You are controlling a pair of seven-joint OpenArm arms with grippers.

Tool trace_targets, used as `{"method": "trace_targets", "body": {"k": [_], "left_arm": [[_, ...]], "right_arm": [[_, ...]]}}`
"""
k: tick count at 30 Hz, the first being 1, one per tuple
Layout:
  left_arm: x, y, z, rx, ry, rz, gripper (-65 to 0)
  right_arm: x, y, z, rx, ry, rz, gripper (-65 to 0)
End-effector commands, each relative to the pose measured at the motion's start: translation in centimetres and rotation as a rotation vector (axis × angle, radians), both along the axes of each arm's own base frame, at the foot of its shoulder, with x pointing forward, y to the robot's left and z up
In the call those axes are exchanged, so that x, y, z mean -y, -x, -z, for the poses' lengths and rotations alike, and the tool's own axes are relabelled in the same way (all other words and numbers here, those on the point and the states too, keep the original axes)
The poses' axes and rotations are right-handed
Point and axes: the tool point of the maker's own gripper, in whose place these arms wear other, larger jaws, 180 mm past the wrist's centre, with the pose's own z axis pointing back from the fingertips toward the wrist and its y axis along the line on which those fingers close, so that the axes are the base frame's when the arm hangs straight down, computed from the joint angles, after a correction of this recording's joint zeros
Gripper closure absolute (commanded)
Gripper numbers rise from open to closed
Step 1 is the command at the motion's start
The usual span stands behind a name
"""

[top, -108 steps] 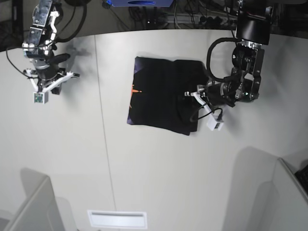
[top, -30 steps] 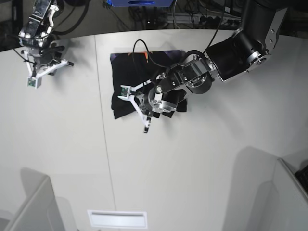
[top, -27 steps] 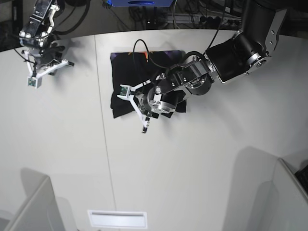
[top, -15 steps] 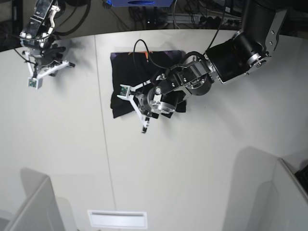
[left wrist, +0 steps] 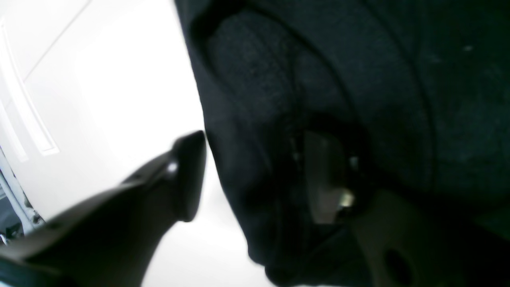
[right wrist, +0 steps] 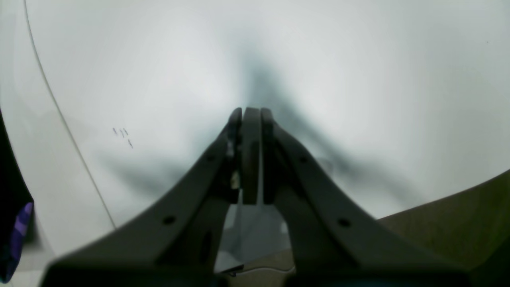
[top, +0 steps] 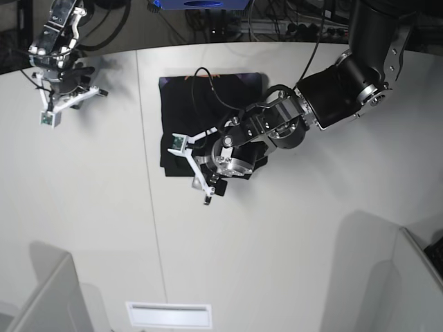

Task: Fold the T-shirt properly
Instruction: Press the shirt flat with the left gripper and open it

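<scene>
The black T-shirt (top: 208, 111) lies folded into a rectangle at the back middle of the white table (top: 277, 242), with an orange mark at its far edge. My left gripper (top: 206, 174) is over the shirt's front edge. In the left wrist view its jaws stand apart (left wrist: 271, 171): one finger (left wrist: 187, 175) is over bare table, and the other is above the black cloth (left wrist: 358, 79). My right gripper (right wrist: 251, 119) is shut and empty above bare table at the far left (top: 64, 97). A corner of the shirt (right wrist: 12, 191) shows there.
A seam line (top: 149, 207) runs front to back across the table, left of the shirt. A white slot (top: 168, 315) sits at the front edge. Grey panels stand at the front left (top: 48, 297) and the front right (top: 387, 277). Cables lie behind the table.
Since 3.6 s ago my left arm has turned the whole shirt about a quarter turn clockwise and shifted it to the left. In the last half second the left gripper shifted slightly toward the front. The right arm barely moved.
</scene>
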Motion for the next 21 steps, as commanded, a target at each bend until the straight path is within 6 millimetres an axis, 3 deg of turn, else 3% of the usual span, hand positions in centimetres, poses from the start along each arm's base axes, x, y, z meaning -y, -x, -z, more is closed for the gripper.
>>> {"method": "trace_targets", "body": {"k": [1,4,11,17,19,21], "left_arm": [[0.9,-1.6,-2.3,0.057,0.03,0.01,-43.4],[1.5,-1.8,-3.5,0.081,0.05,0.026,-46.9],[2.2,-2.3,-5.6,0.126,0.083,0.05,-46.6],[1.3,-4.6,-9.7,0.175,0.228,-0.07,-46.2],[-0.4,-5.2,-11.0,0.191,0.286,-0.139,-43.4],[-2.1,-5.2,-12.1,0.208,0.342,-0.201,-33.7]], "right_arm": [[0.2,-0.7,-0.9,0.038,0.016,-0.008,0.0],[0.2,-0.7,-0.9,0.038,0.016,-0.008,0.0],[0.2,-0.6,-0.8,0.035,0.016,-0.008,0.0],[0.4,-0.6,-0.9,0.035,0.02,-0.011,0.0],[0.3,-0.6,-1.0,0.036,0.023,-0.029,0.0],[-0.1,-0.8,-1.0,0.037,0.026,-0.088,0.0]]}}
